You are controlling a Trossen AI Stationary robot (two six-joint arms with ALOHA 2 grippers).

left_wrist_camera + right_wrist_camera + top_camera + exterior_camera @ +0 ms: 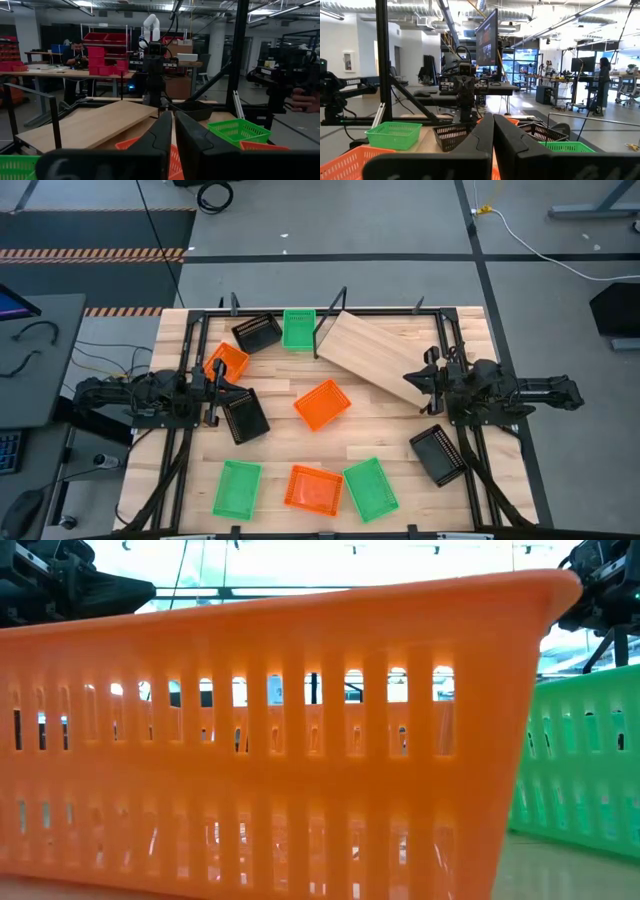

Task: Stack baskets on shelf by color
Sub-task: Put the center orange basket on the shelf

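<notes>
Baskets lie scattered over the plank table. Three are orange (322,404) (228,361) (313,488), three are green (298,329) (237,488) (370,488) and three are black (257,333) (245,416) (438,454). The pale shelf board (375,355) lies slantwise at the far right of centre. My left gripper (222,387) (173,116) hangs shut over the table's left side, above a black basket. My right gripper (418,380) (493,117) hangs shut at the right, by the board's near end. Neither holds anything. An orange basket's wall (280,740) fills the low view.
A black frame (330,310) with upright posts runs round the table's edges. Bare planks (380,430) show between the middle orange basket and the right black one. Beyond the table, a person (75,52) sits at a desk and others stand far off.
</notes>
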